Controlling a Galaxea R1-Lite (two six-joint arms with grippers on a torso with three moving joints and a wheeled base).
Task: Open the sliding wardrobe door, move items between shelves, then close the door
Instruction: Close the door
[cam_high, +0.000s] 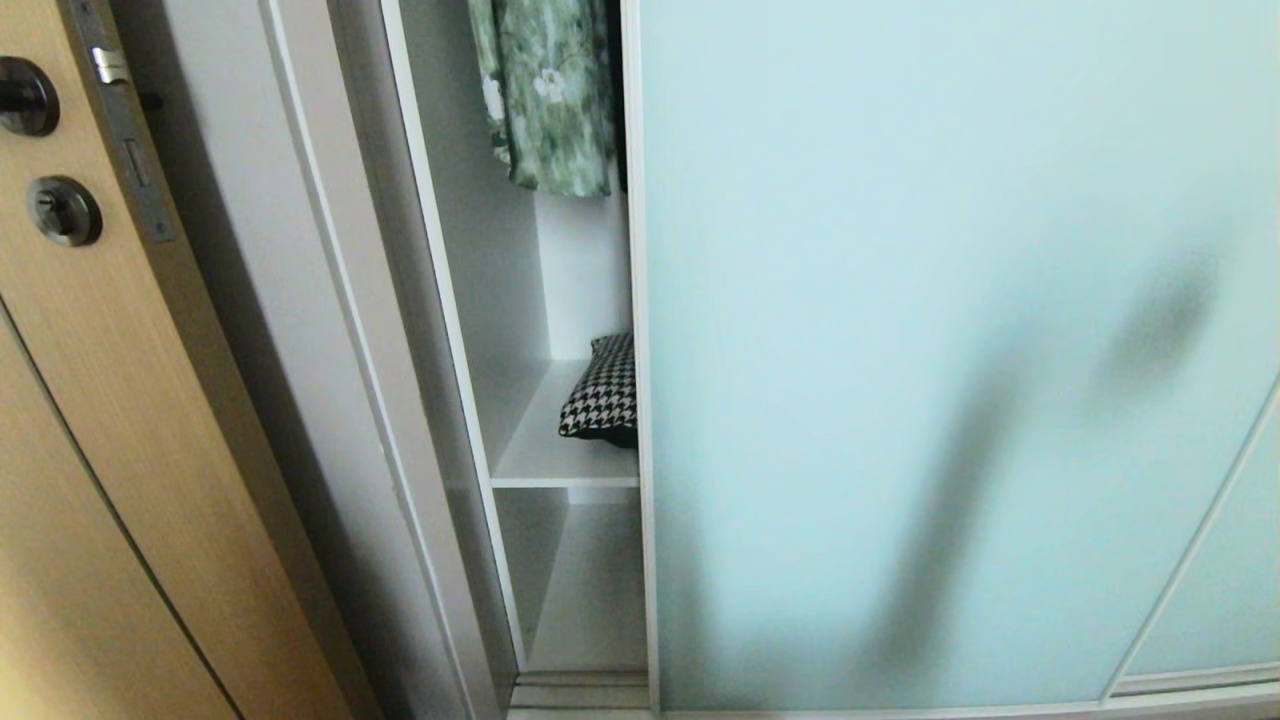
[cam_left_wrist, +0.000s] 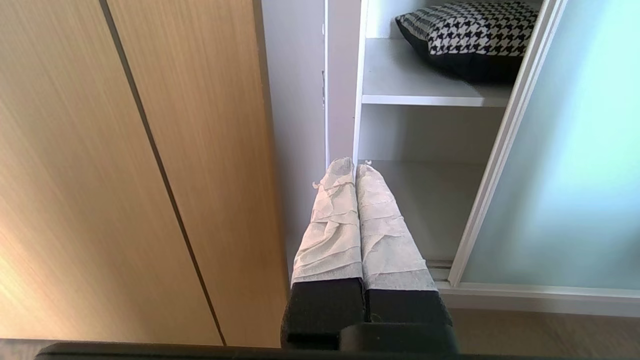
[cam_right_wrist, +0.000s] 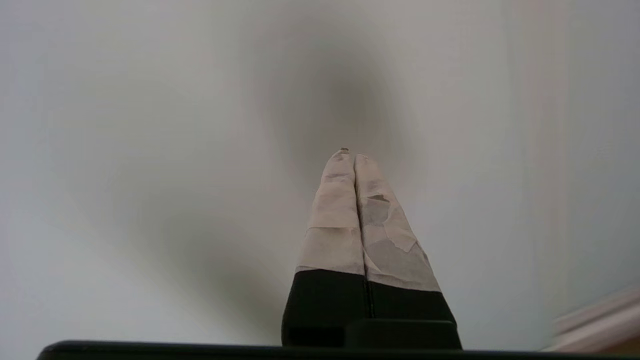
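1. While the tall pale aqua frosted-glass sliding wardrobe door (cam_high: 900, 330) stands only partly open, a narrow gap at the wardrobe's left side shows the black-and-white houndstooth cushion (cam_high: 602, 392) lying on a flat white shelf (cam_high: 545, 450), with a bare white lower shelf (cam_high: 590, 600) beneath it.
2. Up top in that gap hangs a green floral garment (cam_high: 545, 90); the plain cream cushion is not in sight.
3. Out of the head view, the right hand (cam_right_wrist: 348, 156) points at the frosted glass close by, its taped fingers clenched together and gripping nothing. A dark shadow of the arm falls on the glass.
4. Low beside the wardrobe's white side frame (cam_left_wrist: 342, 100), the left hand (cam_left_wrist: 352, 167) is parked, also clenched and empty, near a light oak door (cam_left_wrist: 135, 165).
5. Judging by the narrow gap, the opening step looks unfinished: the cushion is half hidden behind the door's silvery-white edge frame (cam_high: 634, 300).
6. Risk: pushing on smooth glass with closed fingertips gives little purchase, so the hand could skid across the panel instead of moving it.
7. Risk: reaching for the cushion through so tight a gap could jam the arm against the edge frame, or drag the cushion off the shelf front.
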